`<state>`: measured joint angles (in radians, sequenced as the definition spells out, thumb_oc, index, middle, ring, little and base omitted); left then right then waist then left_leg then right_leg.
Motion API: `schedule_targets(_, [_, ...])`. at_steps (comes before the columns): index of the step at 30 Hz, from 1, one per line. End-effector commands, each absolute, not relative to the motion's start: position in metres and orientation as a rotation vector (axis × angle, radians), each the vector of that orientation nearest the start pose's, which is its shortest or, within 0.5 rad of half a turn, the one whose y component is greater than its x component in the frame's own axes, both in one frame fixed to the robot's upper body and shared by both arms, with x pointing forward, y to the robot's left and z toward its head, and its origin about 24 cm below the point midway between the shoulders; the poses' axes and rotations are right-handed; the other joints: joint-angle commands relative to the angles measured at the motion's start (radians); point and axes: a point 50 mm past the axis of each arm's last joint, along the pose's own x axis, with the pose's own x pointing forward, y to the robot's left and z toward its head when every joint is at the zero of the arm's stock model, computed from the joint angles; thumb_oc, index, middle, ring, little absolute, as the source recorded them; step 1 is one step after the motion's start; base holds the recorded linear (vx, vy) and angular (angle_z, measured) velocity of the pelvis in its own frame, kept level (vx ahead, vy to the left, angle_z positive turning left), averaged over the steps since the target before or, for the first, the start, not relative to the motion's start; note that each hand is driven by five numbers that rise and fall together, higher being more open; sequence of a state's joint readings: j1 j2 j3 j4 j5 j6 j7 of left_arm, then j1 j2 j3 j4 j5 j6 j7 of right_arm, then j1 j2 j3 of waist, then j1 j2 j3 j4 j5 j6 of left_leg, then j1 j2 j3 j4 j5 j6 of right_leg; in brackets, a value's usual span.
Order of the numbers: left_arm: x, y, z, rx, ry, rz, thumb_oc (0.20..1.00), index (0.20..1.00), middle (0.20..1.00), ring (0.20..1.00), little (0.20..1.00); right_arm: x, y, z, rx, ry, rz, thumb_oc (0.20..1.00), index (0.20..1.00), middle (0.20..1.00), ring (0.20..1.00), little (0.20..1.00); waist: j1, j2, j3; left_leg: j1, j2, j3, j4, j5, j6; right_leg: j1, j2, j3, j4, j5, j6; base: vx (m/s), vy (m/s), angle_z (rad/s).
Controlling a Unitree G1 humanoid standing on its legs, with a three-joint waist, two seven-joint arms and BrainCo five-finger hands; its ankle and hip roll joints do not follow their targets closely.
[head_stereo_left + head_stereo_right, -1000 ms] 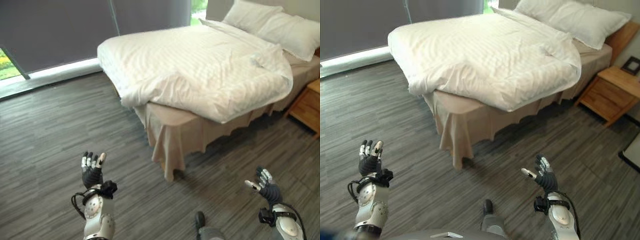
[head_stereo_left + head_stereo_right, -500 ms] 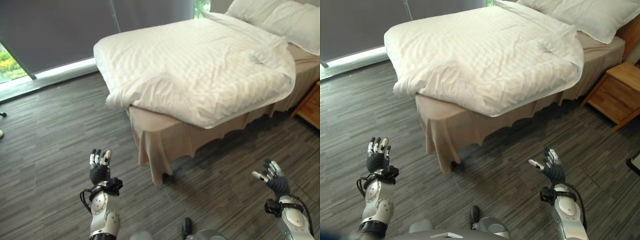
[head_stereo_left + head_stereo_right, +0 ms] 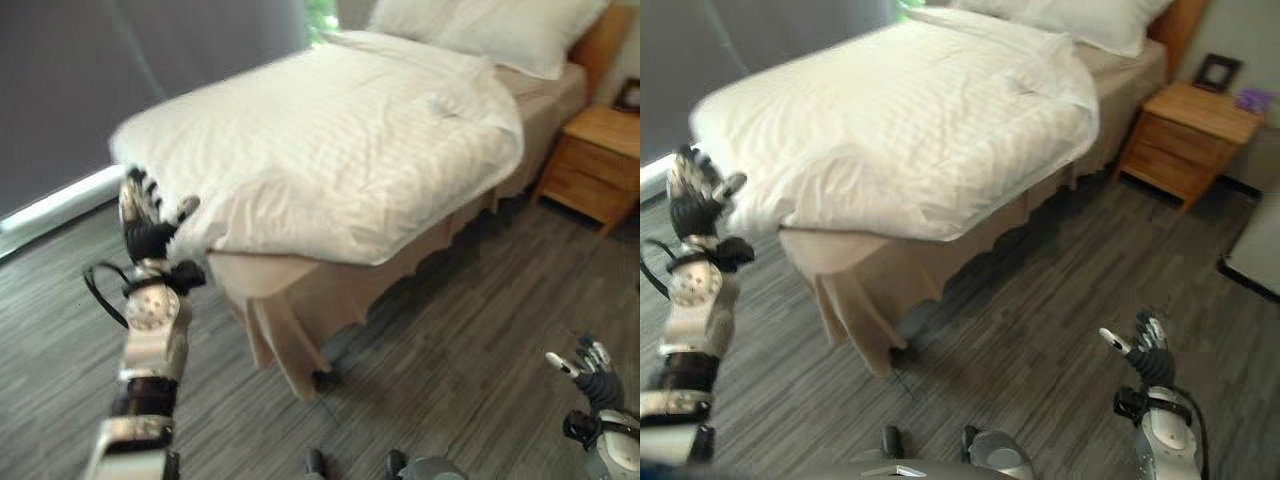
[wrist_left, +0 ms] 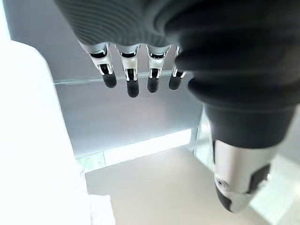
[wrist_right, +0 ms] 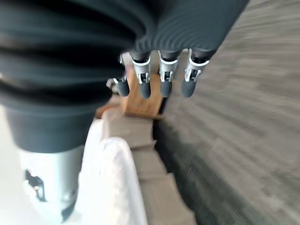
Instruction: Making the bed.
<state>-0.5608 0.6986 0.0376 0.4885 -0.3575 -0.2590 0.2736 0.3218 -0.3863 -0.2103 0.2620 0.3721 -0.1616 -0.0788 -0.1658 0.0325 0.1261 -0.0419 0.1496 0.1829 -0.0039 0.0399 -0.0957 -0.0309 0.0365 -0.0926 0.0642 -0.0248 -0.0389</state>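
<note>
A bed with a white striped duvet (image 3: 340,150) stands ahead, and the duvet hangs askew over its near corner. A beige bed skirt (image 3: 300,310) shows below the corner. White pillows (image 3: 480,25) lie at the head, far right. My left hand (image 3: 145,225) is raised by the duvet's near left corner, open and holding nothing. In the left wrist view its fingers (image 4: 131,79) are straight beside the white duvet (image 4: 33,140). My right hand (image 3: 1145,350) hovers low over the floor at the lower right, open and apart from the bed.
A wooden nightstand (image 3: 1185,140) stands right of the bed with a small picture frame (image 3: 1215,72) on it. Dark curtains (image 3: 120,70) cover the window behind the bed's foot. Grey plank floor (image 3: 470,300) runs along the bed's near side.
The view has swung and I stand nearer the bed's corner. My left hand has risen from low over the floor to the duvet's near left corner. The right hand stays low.
</note>
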Motion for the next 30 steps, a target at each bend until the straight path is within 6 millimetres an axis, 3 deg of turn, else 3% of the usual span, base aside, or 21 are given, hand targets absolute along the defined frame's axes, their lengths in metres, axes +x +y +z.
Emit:
schedule_targets(1, [0.328, 0.336, 0.226, 0.456, -0.455, 0.532, 1.0, 1.0, 1.0, 1.0, 1.0, 0.165, -0.309, -0.009, -0.038, 0.218, -0.425, 1.0, 1.0, 1.0, 1.0, 1.0, 0.014, -0.051, -0.032, 0.023, -0.048, 0.036, -0.031, 0.058, 0.036, 0.098, -0.168, 0.167, -0.083, 0.052, 0.187, 0.06, 0.145, -0.3])
schedule_targets(2, [0.333, 0.352, 0.248, 0.564, -0.423, 0.594, 1.0, 1.0, 1.0, 1.0, 1.0, 0.164, -0.311, -0.011, -0.023, 0.222, -0.427, 1.0, 1.0, 1.0, 1.0, 1.0, -0.005, -0.05, -0.032, 0.024, -0.052, 0.061, -0.04, 0.05, 0.04, 0.076, -0.172, 0.184, -0.085, 0.063, 0.198, 0.05, 0.132, -0.43])
schedule_targets(3, [0.336, 0.359, 0.255, 0.625, -0.38, 0.611, 1.0, 1.0, 1.0, 1.0, 1.0, 0.164, -0.313, -0.011, -0.023, 0.226, -0.426, 1.0, 1.0, 1.0, 1.0, 1.0, -0.013, -0.051, -0.031, 0.022, -0.051, 0.075, -0.04, 0.048, 0.041, 0.063, -0.174, 0.192, -0.084, 0.074, 0.203, 0.05, 0.131, -0.43])
schedule_targets(4, [0.338, 0.357, 0.258, 0.628, -0.386, 0.607, 1.0, 1.0, 1.0, 1.0, 1.0, 0.164, -0.312, -0.011, -0.016, 0.224, -0.429, 1.0, 1.0, 1.0, 1.0, 1.0, -0.006, -0.055, -0.03, 0.02, -0.051, 0.077, -0.039, 0.048, 0.041, 0.06, -0.174, 0.195, -0.083, 0.074, 0.204, 0.03, 0.114, -0.43])
schedule_targets(6, [0.336, 0.377, 0.298, 0.858, -0.307, 0.672, 1.0, 1.0, 1.0, 1.0, 1.0, 0.163, -0.319, -0.015, 0.0, 0.24, -0.442, 1.0, 1.0, 1.0, 1.0, 1.0, -0.033, -0.06, -0.014, 0.005, -0.045, 0.112, -0.031, 0.042, 0.042, 0.022, -0.175, 0.211, -0.079, 0.095, 0.217, 0.01, 0.107, -0.35])
schedule_targets(7, [0.336, 0.376, 0.301, 0.861, -0.312, 0.671, 1.0, 1.0, 1.0, 1.0, 1.0, 0.164, -0.318, -0.016, 0.005, 0.239, -0.443, 1.0, 1.0, 1.0, 1.0, 1.0, -0.029, -0.063, -0.014, 0.0, -0.043, 0.114, -0.031, 0.046, 0.042, 0.016, -0.173, 0.213, -0.079, 0.099, 0.216, -0.03, 0.105, -0.27])
schedule_targets(8, [0.332, 0.384, 0.322, 0.934, -0.286, 0.727, 1.0, 1.0, 1.0, 1.0, 1.0, 0.158, -0.324, -0.024, -0.005, 0.287, -0.461, 1.0, 1.0, 1.0, 1.0, 1.0, -0.048, -0.074, 0.003, -0.017, -0.041, 0.139, -0.029, 0.034, 0.046, -0.016, -0.174, 0.226, -0.081, 0.116, 0.227, -0.05, 0.087, -0.21])
schedule_targets(9, [0.33, 0.388, 0.329, 0.973, -0.261, 0.748, 1.0, 1.0, 1.0, 1.0, 1.0, 0.154, -0.328, -0.029, -0.009, 0.319, -0.48, 1.0, 1.0, 1.0, 1.0, 1.0, -0.052, -0.081, 0.007, -0.027, -0.038, 0.15, -0.028, 0.034, 0.047, -0.034, -0.172, 0.233, -0.083, 0.129, 0.231, -0.05, 0.116, -0.18])
schedule_targets(12, [0.328, 0.387, 0.349, 1.059, -0.231, 0.771, 1.0, 1.0, 1.0, 1.0, 1.0, 0.145, -0.34, -0.04, -0.013, 0.386, -0.537, 1.0, 1.0, 1.0, 1.0, 1.0, -0.066, -0.096, 0.018, -0.055, -0.03, 0.171, -0.026, 0.035, 0.046, -0.069, -0.172, 0.24, -0.097, 0.169, 0.239, -0.03, 0.067, -0.27])
schedule_targets(14, [0.325, 0.387, 0.366, 1.197, -0.165, 0.745, 1.0, 1.0, 1.0, 1.0, 1.0, 0.131, -0.358, -0.049, 0.009, 0.45, -0.649, 1.0, 1.0, 1.0, 1.0, 1.0, -0.085, -0.102, 0.042, -0.107, -0.029, 0.18, -0.02, 0.035, 0.045, -0.114, -0.175, 0.244, -0.116, 0.211, 0.245, -0.05, 0.112, -0.11])
schedule_targets(17, [0.323, 0.38, 0.388, 1.263, -0.175, 0.771, 1.0, 1.0, 1.0, 1.0, 1.0, 0.126, -0.362, -0.061, 0.023, 0.521, -0.685, 1.0, 1.0, 1.0, 1.0, 1.0, -0.103, -0.108, 0.076, -0.184, -0.039, 0.177, -0.005, 0.039, 0.047, -0.171, -0.184, 0.24, -0.13, 0.24, 0.248, -0.08, 0.09, -0.11])
schedule_targets(21, [0.325, 0.375, 0.396, 1.319, -0.144, 0.773, 1.0, 1.0, 1.0, 1.0, 1.0, 0.128, -0.363, -0.068, 0.038, 0.566, -0.709, 1.0, 1.0, 1.0, 1.0, 1.0, -0.114, -0.103, 0.114, -0.258, -0.053, 0.16, -0.005, 0.05, 0.05, -0.224, -0.196, 0.218, -0.137, 0.247, 0.25, -0.11, 0.12, 0.07])
schedule_targets(23, [0.327, 0.365, 0.408, 1.31, -0.191, 0.804, 1.0, 1.0, 1.0, 1.0, 1.0, 0.139, -0.358, -0.07, 0.084, 0.552, -0.712, 1.0, 1.0, 1.0, 1.0, 1.0, -0.13, -0.099, 0.158, -0.335, -0.069, 0.136, -0.021, 0.07, 0.051, -0.292, -0.211, 0.197, -0.14, 0.269, 0.256, -0.13, 0.064, 0.1])
schedule_targets(26, [0.32, 0.373, 0.412, 1.312, -0.175, 0.875, 1.0, 1.0, 1.0, 1.0, 1.0, 0.162, -0.346, -0.062, 0.117, 0.474, -0.666, 1.0, 1.0, 1.0, 1.0, 1.0, -0.145, -0.109, 0.183, -0.418, -0.069, 0.132, -0.031, 0.086, 0.049, -0.36, -0.212, 0.183, -0.147, 0.291, 0.26, -0.06, 0.014, 0.27])
schedule_targets(28, [0.316, 0.379, 0.409, 1.306, -0.157, 0.895, 1.0, 1.0, 1.0, 1.0, 1.0, 0.166, -0.34, -0.063, 0.13, 0.464, -0.651, 1.0, 1.0, 1.0, 1.0, 1.0, -0.148, -0.109, 0.18, -0.435, -0.068, 0.12, -0.034, 0.057, 0.042, -0.373, -0.209, 0.18, -0.151, 0.281, 0.266, 0.05, 0.007, 0.02])
schedule_targets(30, [0.31, 0.398, 0.392, 1.262, -0.07, 0.925, 1.0, 1.0, 1.0, 1.0, 1.0, 0.185, -0.322, -0.056, 0.123, 0.413, -0.568, 1.0, 1.0, 1.0, 1.0, 1.0, -0.148, -0.138, 0.195, -0.495, -0.056, 0.132, -0.025, 0.06, 0.042, -0.422, -0.196, 0.177, -0.151, 0.304, 0.271, -0.05, -0.045, -0.04])
